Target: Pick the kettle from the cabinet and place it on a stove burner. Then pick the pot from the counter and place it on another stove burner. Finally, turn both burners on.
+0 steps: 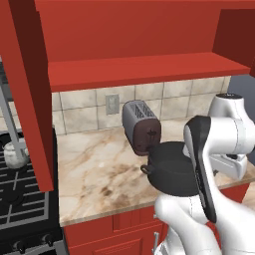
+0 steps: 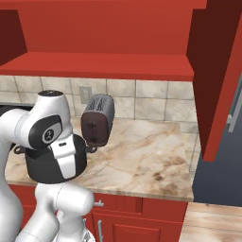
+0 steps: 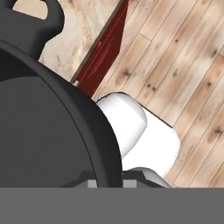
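My gripper (image 3: 106,183) is clamped on the rim of the pot (image 1: 172,167), with the wall of the pot running up between the fingertips in the hand view and the dark interior spreading away to the left of the grip. The pot sits at the front edge of the counter (image 1: 99,172), and whether its base touches the stone or has cleared it cannot be determined. The toaster (image 1: 142,125) stands just behind the pot. Risk: the grip is on one side of a wide vessel, so the unsupported far side may sag and rotate the rim out of the jaws. Risk: a backward swing would strike the toaster. The kettle (image 1: 15,154) stands on the stove (image 1: 22,199), well off to my left; the pot requires another burner. My own arm covers much of the pot in both base views. The fingertips are largely cut off, so contact depth is unclear.
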